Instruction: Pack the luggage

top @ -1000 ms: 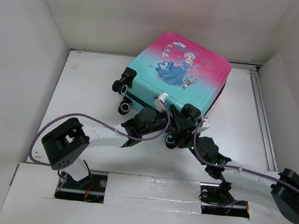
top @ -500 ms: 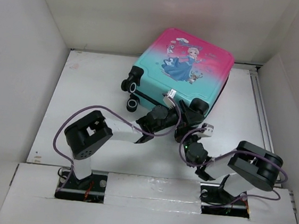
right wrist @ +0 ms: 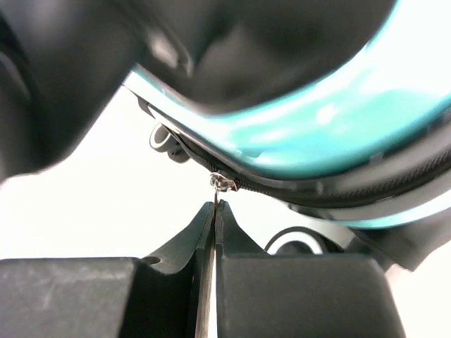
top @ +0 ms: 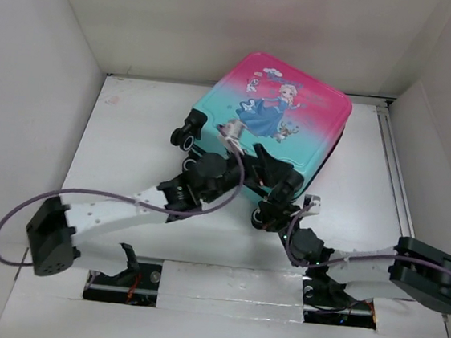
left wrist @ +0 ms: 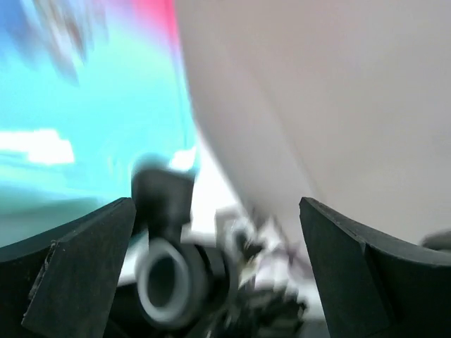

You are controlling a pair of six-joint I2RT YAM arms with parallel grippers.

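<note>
We're looking down on the white worktop [top: 130, 151], and the small hard-shell suitcase with its pink-to-teal shell and cartoon princess print [top: 289, 103] lies printed side up toward the far edge, right of centre. Its pink end points at the far right corner and its teal end faces the near left. Two black wheels [top: 187, 137] stick out at its left corner.

The left claw [top: 268, 167] sits at the suitcase's near teal edge. From its wrist we see the claw [left wrist: 215, 211] released, its two dark fingers [left wrist: 77, 260] spread wide at either side of the view with nothing clamped between them. The picture is blurred. Teal shell [left wrist: 84, 98] fills the upper left, and one black wheel with a grey hub [left wrist: 165, 278] hangs low between the fingers, though we cannot tell whether it touches either of them.

The right claw [top: 278, 217] is tucked in at the suitcase's near corner, just beside the left one. Its own camera is sharper, and there we see the claw [right wrist: 213, 208] clenched, with no gap between the fingertips. They're nipping the thin tab of the small metal zip pull [right wrist: 223, 182], which hangs from the dark zip track [right wrist: 296, 186] running under the teal shell [right wrist: 338, 134]. A pale-rimmed wheel [right wrist: 294, 243] peeks up just right of the fingers
</note>
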